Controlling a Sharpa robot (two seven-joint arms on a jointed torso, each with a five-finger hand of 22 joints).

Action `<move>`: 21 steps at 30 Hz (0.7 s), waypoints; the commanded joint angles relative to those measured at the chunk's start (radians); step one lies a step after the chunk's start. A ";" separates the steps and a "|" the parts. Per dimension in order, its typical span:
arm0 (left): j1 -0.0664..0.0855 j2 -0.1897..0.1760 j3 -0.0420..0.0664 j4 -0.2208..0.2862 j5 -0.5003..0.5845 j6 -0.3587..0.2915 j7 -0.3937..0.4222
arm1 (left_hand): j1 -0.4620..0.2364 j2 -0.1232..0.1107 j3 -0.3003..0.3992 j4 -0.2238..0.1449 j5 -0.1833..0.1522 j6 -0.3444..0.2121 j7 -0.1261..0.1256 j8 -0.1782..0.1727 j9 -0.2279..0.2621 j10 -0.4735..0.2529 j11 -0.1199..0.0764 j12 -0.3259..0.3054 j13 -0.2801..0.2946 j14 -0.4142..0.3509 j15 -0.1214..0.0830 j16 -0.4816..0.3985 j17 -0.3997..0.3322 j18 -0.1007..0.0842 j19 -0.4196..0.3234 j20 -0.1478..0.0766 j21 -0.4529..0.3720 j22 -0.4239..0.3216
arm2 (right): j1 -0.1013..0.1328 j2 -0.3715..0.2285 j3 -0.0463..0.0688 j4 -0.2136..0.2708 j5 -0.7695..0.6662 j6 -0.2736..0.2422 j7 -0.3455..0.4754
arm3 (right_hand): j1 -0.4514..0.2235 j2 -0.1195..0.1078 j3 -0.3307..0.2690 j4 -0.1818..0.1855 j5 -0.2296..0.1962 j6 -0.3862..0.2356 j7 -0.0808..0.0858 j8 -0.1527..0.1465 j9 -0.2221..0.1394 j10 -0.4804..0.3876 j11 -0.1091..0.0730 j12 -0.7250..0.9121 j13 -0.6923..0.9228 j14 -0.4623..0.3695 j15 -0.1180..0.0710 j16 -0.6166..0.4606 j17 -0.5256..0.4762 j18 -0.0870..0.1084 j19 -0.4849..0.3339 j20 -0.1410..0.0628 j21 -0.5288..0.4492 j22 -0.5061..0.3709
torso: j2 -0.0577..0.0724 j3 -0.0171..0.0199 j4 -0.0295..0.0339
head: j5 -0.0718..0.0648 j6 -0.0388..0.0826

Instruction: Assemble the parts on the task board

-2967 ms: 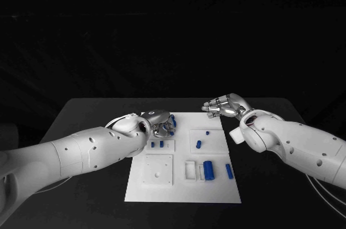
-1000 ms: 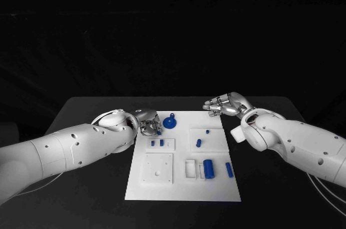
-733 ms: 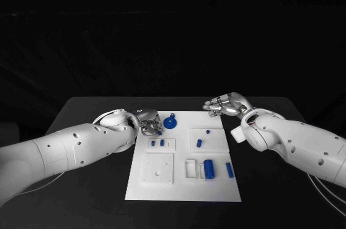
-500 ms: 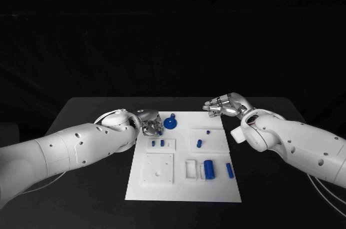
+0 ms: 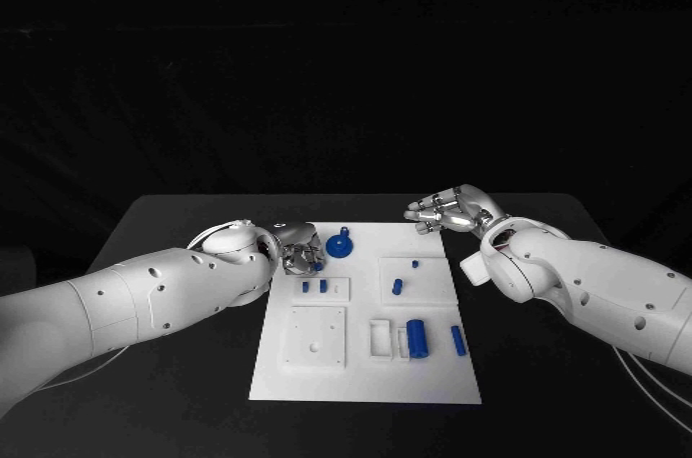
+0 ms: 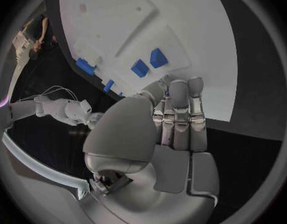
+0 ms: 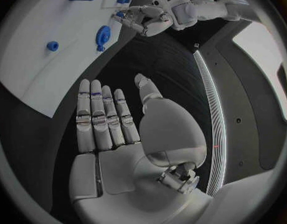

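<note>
The task board [image 5: 368, 378] lies mid tabletop [image 5: 173, 228], and assembly looks partly done at best. Near the board's far edge sits a blue gear [image 5: 340, 245] with a small stem, lying flat; whether it's seated on a peg I can't tell. Toward the robot from the gear, a white block carries two small blue pegs [image 5: 315, 287] standing in it. Beside that block, toward the board's right edge, another white block holds a small blue stud and a short blue piece [image 5: 400, 288]. At the board's near right, a blue cylinder [image 5: 417, 338] lies in a white cradle, w/ a slim blue bar [image 5: 459, 341] loose just beside it, so that one prob still needs placing. The square plate [image 5: 316, 338] at the near left shows only holes, nothing blue in it, so likely work left there too. Left hand [image 5: 299, 248] hovers at the board's far-left edge, just beside the gear; fingers [image 6: 179, 114] are curled and partly closed, holding nothing as far as the wrist view shows. Right hand [image 5: 451, 210] hangs off the board's far-right corner, well apart from the parts, fingers [image 7: 105, 117] extended and flat, palm bare, nothing held.
</note>
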 commanded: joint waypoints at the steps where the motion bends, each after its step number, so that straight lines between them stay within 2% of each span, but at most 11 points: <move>1: -0.002 -0.004 -0.002 0.005 0.000 0.026 -0.009 | 0.000 -0.017 0.006 -0.004 0.003 -0.015 -0.003 -0.004 0.001 -0.006 0.002 -0.002 0.001 -0.008 0.001 -0.003 -0.002 0.012 -0.008 0.002 0.005 0.022 | 0.000 -0.001 0.000 0.002 0.002 0.005 0.009 | -0.003 -0.005 0.003 0.000 0.005 0.002 0.005 -0.004 -0.002 -0.006 -0.002 -0.005 -0.002 -0.005 0.000 -0.002 -0.002 0.016 -0.008 -0.001 -0.002 -0.001 | 0.000 -0.0010 0.0013 | -0.001 -0.001; 7: -0.002 -0.008 -0.002 0.005 0.000 0.004 -0.014 | 0.002 -0.032 0.014 -0.016 0.003 -0.100 -0.025 -0.004 0.001 -0.008 0.005 -0.002 0.001 -0.009 0.003 -0.005 -0.004 0.014 -0.010 0.004 0.012 0.022 | 0.000 -0.001 0.000 0.000 -0.003 0.006 0.005 | 0.001 -0.008 0.003 -0.002 0.004 0.002 0.005 -0.004 -0.002 -0.010 -0.001 -0.006 -0.002 -0.007 0.000 -0.002 -0.002 0.015 -0.011 -0.001 -0.002 -0.002 | 0.000 -0.0016 0.0015 | 0.000 0.001; 10: -0.002 -0.010 -0.002 0.002 0.001 -0.012 -0.018 | 0.004 -0.040 0.011 -0.020 0.002 -0.262 -0.043 -0.009 -0.005 -0.014 0.008 -0.002 0.001 -0.010 0.005 -0.008 -0.006 0.016 -0.011 0.006 0.013 0.021 | 0.000 0.000 0.000 -0.001 -0.012 0.009 0.001 | 0.012 -0.011 0.006 -0.016 0.003 0.001 0.007 -0.004 -0.002 -0.013 0.001 -0.005 -0.002 -0.009 0.001 -0.002 -0.002 0.015 -0.015 0.000 -0.002 -0.001 | 0.000 -0.0015 0.0012 | 0.001 0.003; 11: -0.002 -0.011 -0.002 0.001 0.001 -0.017 -0.019 | 0.004 -0.041 0.010 -0.020 0.001 -0.286 -0.050 -0.010 -0.006 -0.016 0.009 -0.002 0.001 -0.011 0.005 -0.009 -0.007 0.016 -0.011 0.006 0.013 0.021 | 0.000 0.000 0.000 -0.002 -0.017 0.011 0.000 | 0.017 -0.011 0.008 -0.024 0.003 0.001 0.007 -0.004 -0.002 -0.014 0.001 -0.005 -0.001 -0.011 0.001 -0.002 -0.002 0.015 -0.016 0.000 -0.002 -0.001 | 0.000 -0.0015 0.0012 | 0.001 0.003; 14: -0.002 -0.013 -0.001 -0.003 0.004 -0.032 -0.021 | 0.010 -0.046 0.001 -0.020 -0.001 -0.403 -0.071 -0.015 -0.010 -0.030 0.014 -0.002 0.001 -0.012 0.009 -0.012 -0.009 0.019 -0.011 0.009 0.012 0.021 | 0.000 0.002 0.000 -0.006 -0.046 0.017 -0.003 | 0.022 -0.009 0.020 -0.062 0.004 0.001 0.006 -0.004 -0.002 -0.018 0.001 -0.006 -0.001 -0.005 -0.001 -0.002 -0.001 0.017 -0.010 -0.002 -0.001 -0.001 | 0.000 -0.0016 0.0008 | 0.001 0.006; 16: -0.002 -0.014 -0.001 -0.007 0.007 -0.041 -0.022 | 0.013 -0.050 -0.003 -0.018 -0.002 -0.433 -0.073 -0.016 -0.012 -0.043 0.019 -0.002 0.001 -0.013 0.011 -0.014 -0.010 0.020 -0.012 0.011 0.010 0.020 | 0.000 0.003 0.000 -0.008 -0.074 0.021 -0.005 | 0.019 -0.004 0.029 -0.089 0.003 0.001 0.004 -0.004 -0.002 -0.018 0.001 -0.006 -0.002 0.003 -0.004 -0.002 -0.001 0.019 0.000 -0.005 0.000 -0.001 | 0.000 -0.0017 0.0007 | 0.001 0.006; 19: -0.002 -0.016 0.000 -0.012 0.012 -0.062 -0.019 | 0.018 -0.057 -0.005 -0.014 -0.001 -0.436 -0.073 -0.016 -0.011 -0.063 0.026 -0.002 0.001 -0.019 0.016 -0.019 -0.012 0.024 -0.015 0.015 0.007 0.020 | 0.000 0.005 0.000 -0.016 -0.159 0.030 -0.012 | 0.023 -0.002 0.050 -0.121 -0.009 0.000 0.004 -0.004 -0.002 -0.016 -0.001 -0.007 -0.002 0.027 -0.012 -0.002 0.000 0.022 0.022 -0.013 0.003 0.000 | 0.000 -0.0014 0.0003 | 0.002 0.008; 21: -0.002 -0.020 0.001 -0.014 0.016 -0.084 -0.016 | 0.024 -0.058 0.002 -0.013 -0.001 -0.410 -0.059 -0.014 -0.010 -0.074 0.030 -0.003 0.000 -0.028 0.019 -0.030 -0.018 0.027 -0.017 0.018 0.005 0.021 | 0.000 0.008 0.001 -0.024 -0.238 0.039 -0.018 | 0.028 0.001 0.079 -0.148 -0.004 -0.001 0.001 -0.004 -0.002 0.007 -0.011 -0.006 -0.002 0.074 -0.032 0.004 0.006 0.031 0.066 -0.031 0.019 0.003 | -0.001 -0.0015 0.0002 | 0.002 0.009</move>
